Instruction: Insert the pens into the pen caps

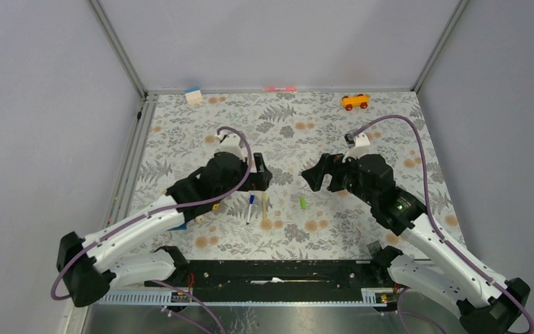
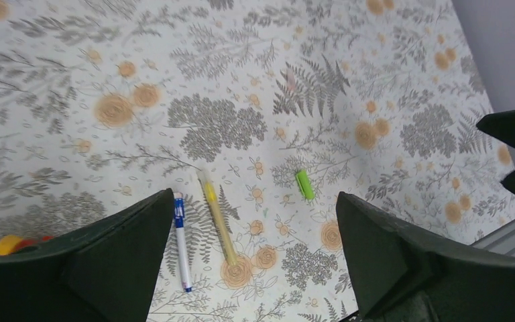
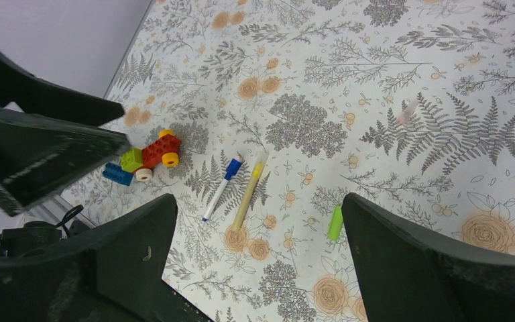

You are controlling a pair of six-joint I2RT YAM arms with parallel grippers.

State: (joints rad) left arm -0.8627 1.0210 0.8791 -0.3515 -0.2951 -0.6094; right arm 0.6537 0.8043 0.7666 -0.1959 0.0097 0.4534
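While the left gripper [image 1: 269, 175] and right gripper [image 1: 311, 177] hang open and empty, I see the pens and cap lying apart.
The white pen [image 2: 182, 241] with its blue end and the yellow pen [image 2: 217, 216] lie side by side, close but not touching, on the floral mat [image 1: 181, 132] nearer the left gripper. The green cap [image 2: 304, 184] lies alone just right of them, below the gap between the grippers. A pink pen [image 1: 280, 89] rests by the far wall, and toy bricks [image 3: 144, 159] sit left of the white pen.
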